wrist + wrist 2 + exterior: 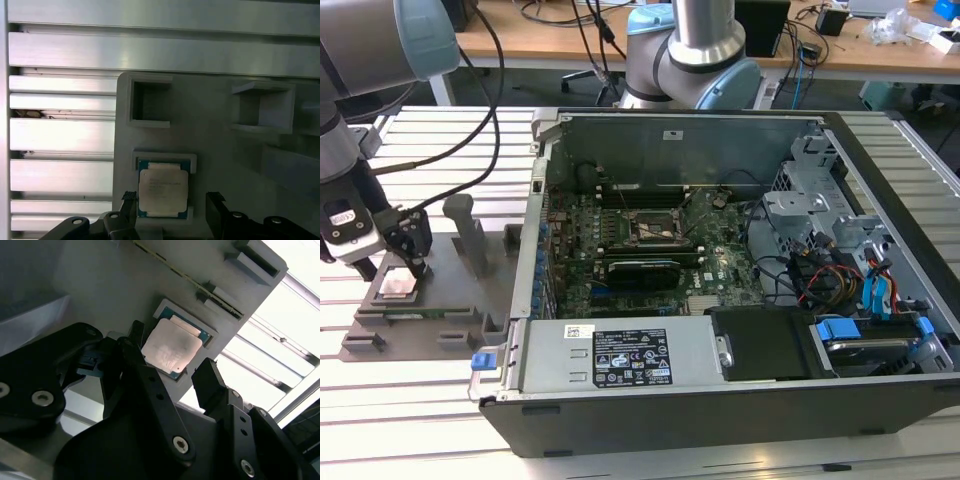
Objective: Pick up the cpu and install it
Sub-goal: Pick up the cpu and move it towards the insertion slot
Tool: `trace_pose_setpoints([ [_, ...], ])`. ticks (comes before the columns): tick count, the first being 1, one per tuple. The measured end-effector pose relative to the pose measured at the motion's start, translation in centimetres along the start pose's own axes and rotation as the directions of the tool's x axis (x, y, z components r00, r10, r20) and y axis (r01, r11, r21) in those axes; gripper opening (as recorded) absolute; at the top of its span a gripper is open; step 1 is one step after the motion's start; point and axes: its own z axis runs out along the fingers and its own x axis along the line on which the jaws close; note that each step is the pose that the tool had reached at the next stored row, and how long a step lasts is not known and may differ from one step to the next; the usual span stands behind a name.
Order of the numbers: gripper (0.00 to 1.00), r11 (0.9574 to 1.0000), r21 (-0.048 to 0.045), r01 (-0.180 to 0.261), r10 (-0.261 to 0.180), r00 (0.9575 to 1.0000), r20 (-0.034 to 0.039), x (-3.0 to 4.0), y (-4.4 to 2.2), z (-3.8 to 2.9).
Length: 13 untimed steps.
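Spread wide, the end effector (170,202) hangs over the cpu (163,188) with nothing in its grip. In both wrist views its two black fingers (129,199) stand one on each side of the chip, with a gap between each tip and the chip's edge, so to my eye nothing is clamped. How high the tips sit above the chip I can't tell. The stance reads as lining up for a pinch across two opposite edges, which would spare the silver top and the underside. The cpu lies flat, silver face up, in a shallow square pocket of a grey holder block (450,300). The pocket's raised rim keeps the chip square and in a known spot. Other pockets and posts on the same block are, I'd guess, for other parts. The block rests on the desk (420,420), a top of metal slats, at the exterior view's left. Close beside it, toward the exterior view's right, a computer case (720,400) lies on its side with the panel off, so the green board (720,265) faces up and can be reached from above. The square socket (660,228) near the middle of that board looks to be where the chip belongs. As things lie, the pick-up is not made and the install not begun.
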Motion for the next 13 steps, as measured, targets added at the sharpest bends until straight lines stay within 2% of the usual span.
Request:
trace_pose_setpoints([
  [4, 0.66, 0.9997, 0.0016, 0.024, -0.024, 0.9997, 0.0013, 0.0, -0.04, 0.14],
  [11, 0.66, 0.9996, 0.0014, 0.027, -0.027, 0.9996, 0.0015, 0.02, -0.1, 1.48],
  [13, 0.66, 0.9996, 0.0008, 0.027, -0.027, 0.9996, 0.0014, 0.05, -0.1, 1.6],
])
